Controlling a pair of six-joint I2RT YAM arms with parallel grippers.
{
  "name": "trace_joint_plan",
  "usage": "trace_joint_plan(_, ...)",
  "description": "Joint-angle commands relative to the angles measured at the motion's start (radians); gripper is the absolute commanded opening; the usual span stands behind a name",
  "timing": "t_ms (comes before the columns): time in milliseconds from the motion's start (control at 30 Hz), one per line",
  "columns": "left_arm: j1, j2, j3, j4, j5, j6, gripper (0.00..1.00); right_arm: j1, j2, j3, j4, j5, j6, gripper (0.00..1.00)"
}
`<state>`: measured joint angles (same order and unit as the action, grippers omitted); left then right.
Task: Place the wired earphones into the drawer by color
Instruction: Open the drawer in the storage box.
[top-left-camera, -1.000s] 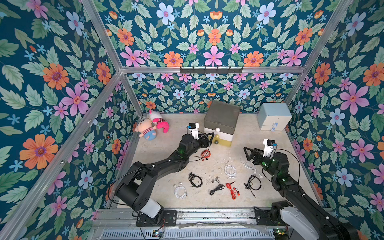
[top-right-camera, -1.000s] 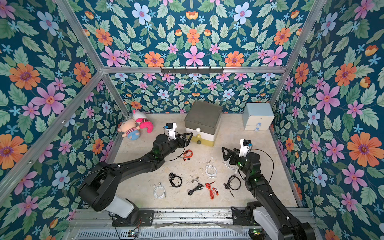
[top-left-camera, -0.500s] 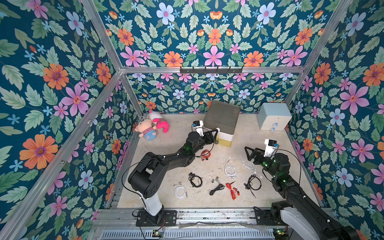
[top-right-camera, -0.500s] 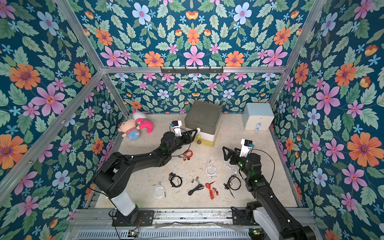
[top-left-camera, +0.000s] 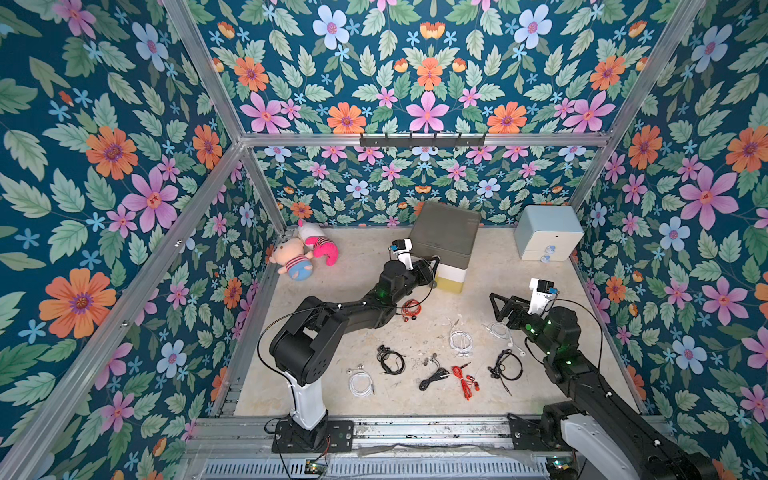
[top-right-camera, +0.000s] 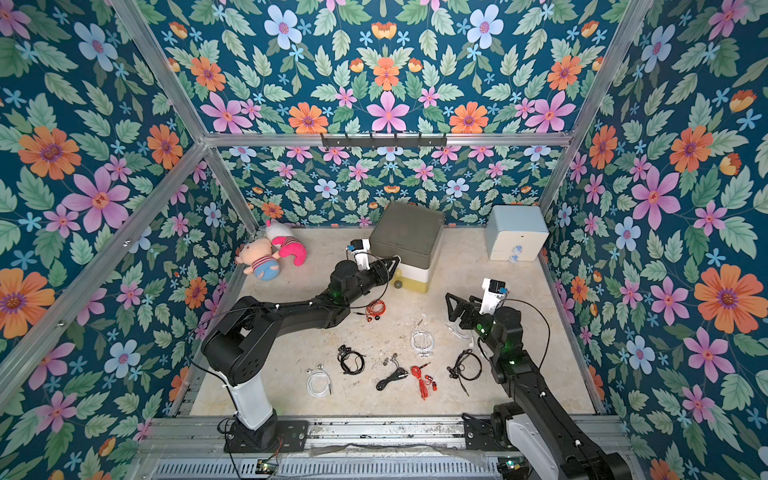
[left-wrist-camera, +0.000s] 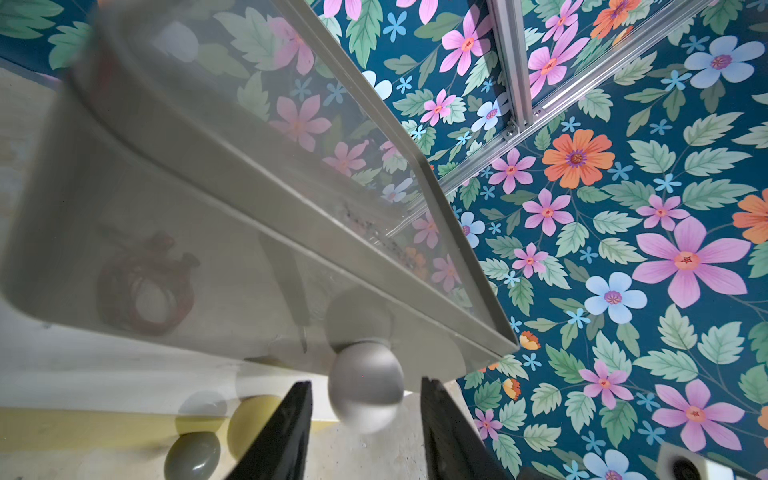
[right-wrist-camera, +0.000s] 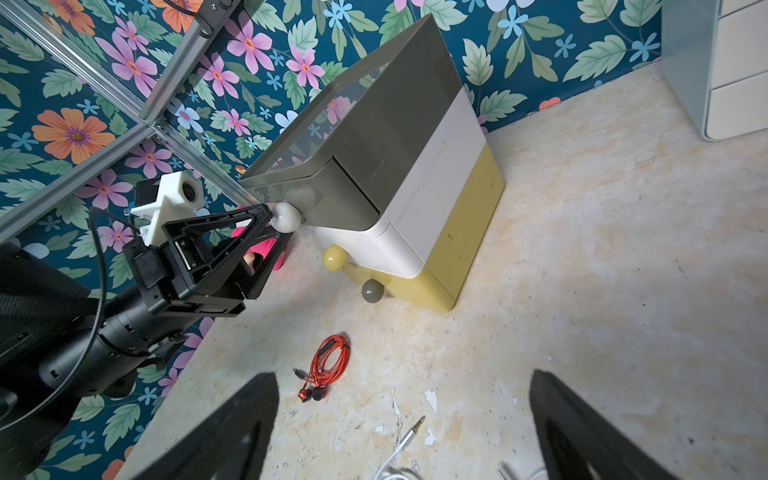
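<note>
Between the left gripper's (left-wrist-camera: 363, 380) black fingers (left-wrist-camera: 286, 432) sits the pale knob (left-wrist-camera: 365, 390) of the drawer's (right-wrist-camera: 415, 137) grey top tier. The jaws stand partly spread astride that ball, a thin gap showing on each side, so nothing is clasped. Only the finger ends show in the left wrist view; the frame edge cuts off the rest. Just past them are a yellow knob (left-wrist-camera: 253, 419) and a dark grey knob (left-wrist-camera: 193, 455), the latter clipped by the edge. In the right wrist view the grey tier sits flush with the white tier under it. Its front is cloudy, and a dim red coil shows in it in the left wrist view; reflection or something seen through the plastic, I cannot tell.

Close beside this gripper's wrist, on the table (top-left-camera: 353, 291), lies one red set of earphones (top-left-camera: 411, 309). Farther from it, toward the arm bases, lie a second red set (top-left-camera: 465, 380), three black sets (top-left-camera: 390, 359) and three white sets (top-left-camera: 360, 382); one white set (top-left-camera: 500, 332) is half hidden behind the right gripper (right-wrist-camera: 401, 374). That gripper hangs spread wide and empty above the table, well apart from the drawer, its fingers blurred and cut off in its own view. Beyond the left gripper lie plush toys (top-left-camera: 303, 257). A cabinet (right-wrist-camera: 723, 66) shows only as a clipped corner.
</note>
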<state>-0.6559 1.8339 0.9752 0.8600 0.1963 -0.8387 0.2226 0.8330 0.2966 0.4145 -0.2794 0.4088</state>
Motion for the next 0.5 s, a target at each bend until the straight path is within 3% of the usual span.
trace_joint_plan(0,-0.002,0.008,0.014,0.036,0.01,-0.008,0.47,0.001,-0.002,-0.001,0.021,0.01,0.001,0.99)
trace_joint_plan(233,-0.004,0.029,0.033,0.04,0.018,-0.014,0.42,0.001,-0.002,0.0,0.022,0.012,0.001,0.99)
trace_joint_plan(467,-0.005,0.038,0.043,0.043,0.022,-0.014,0.3,0.001,-0.002,-0.002,0.023,0.013,0.001,0.99)
